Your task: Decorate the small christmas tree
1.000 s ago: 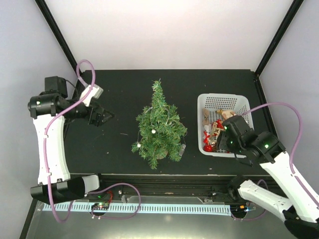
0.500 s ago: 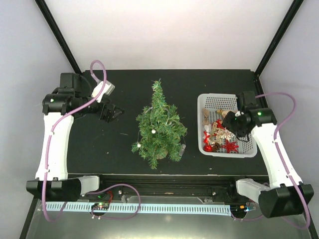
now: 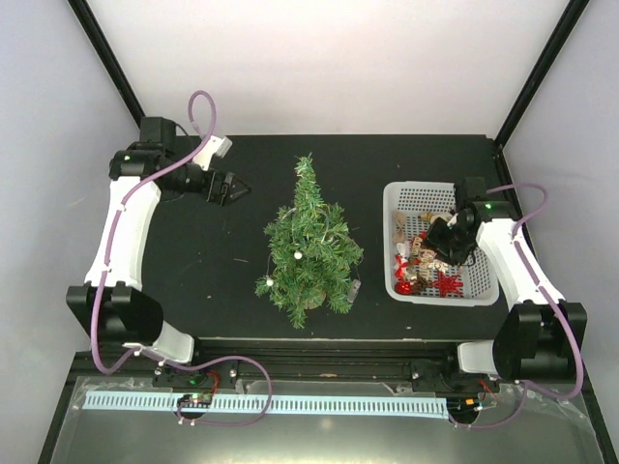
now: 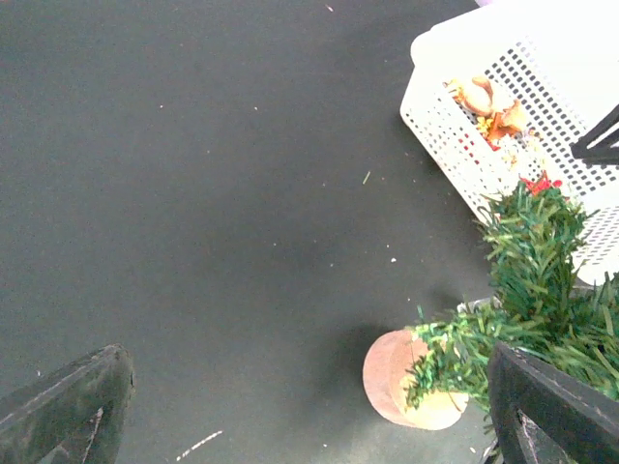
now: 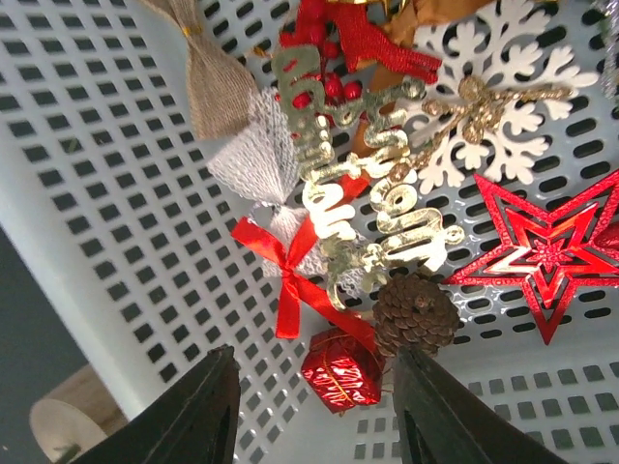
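The small christmas tree (image 3: 309,246) stands mid-table on its brown base (image 4: 397,382); its green branches (image 4: 532,280) show at the right of the left wrist view. My left gripper (image 3: 235,188) hangs wide open left of the treetop, holding nothing, its dark fingers (image 4: 73,406) far apart. My right gripper (image 3: 440,246) reaches down into the white basket (image 3: 390,208). Its jaws stand open on either side of a red gift-box ornament (image 5: 340,369), with a pine cone (image 5: 416,311) just beside the right finger.
The basket floor also holds a red bow (image 5: 290,280), gold lettering (image 5: 372,193), a white snowflake (image 5: 484,116), a red star (image 5: 546,246) and a burlap bow (image 5: 208,82). Black frame posts rise at the table's back corners.
My left arm has swung back and right toward the treetop. My right arm has lowered over the basket's contents, and its jaws have narrowed.
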Available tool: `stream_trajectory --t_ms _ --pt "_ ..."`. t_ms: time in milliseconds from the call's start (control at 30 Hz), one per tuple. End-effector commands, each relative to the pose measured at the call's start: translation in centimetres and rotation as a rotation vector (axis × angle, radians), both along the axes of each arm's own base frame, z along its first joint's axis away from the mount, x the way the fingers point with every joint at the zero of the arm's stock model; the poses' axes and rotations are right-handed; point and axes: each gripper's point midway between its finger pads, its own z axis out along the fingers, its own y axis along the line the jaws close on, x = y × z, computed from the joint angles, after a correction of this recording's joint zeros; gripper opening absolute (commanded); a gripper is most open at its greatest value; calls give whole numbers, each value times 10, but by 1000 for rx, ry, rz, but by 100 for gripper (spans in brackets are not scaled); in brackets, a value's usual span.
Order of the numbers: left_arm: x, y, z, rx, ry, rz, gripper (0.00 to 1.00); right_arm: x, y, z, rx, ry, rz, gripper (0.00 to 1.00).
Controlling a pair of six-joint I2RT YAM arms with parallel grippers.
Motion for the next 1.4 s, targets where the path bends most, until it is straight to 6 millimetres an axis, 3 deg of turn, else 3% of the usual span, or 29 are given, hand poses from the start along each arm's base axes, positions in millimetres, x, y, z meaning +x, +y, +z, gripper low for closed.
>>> stream_trajectory --t_ms 0,167,433,633,867,1067,1367 --pt "13 -14 15 -18 -37 -30 99 -7 7 -13 12 -4 72 46" --pt "12 -27 17 -9 -48 -65 99 -32 -1 -34 -29 96 57 46" --pt "14 -37 14 -6 -37 -92 99 -65 -11 -64 -90 230 22 54" --pt "15 -39 16 -19 -35 -99 99 -82 -38 -73 -239 297 -52 54" --pt "14 -41 13 -22 -26 -108 99 -74 -57 -76 -342 301 -144 54" --pt "12 -43 14 -38 -23 -117 99 -49 -53 -96 -317 287 -165 54" --pt "8 -44 13 -47 -24 -121 99 -38 -52 -104 -295 278 -168 51"
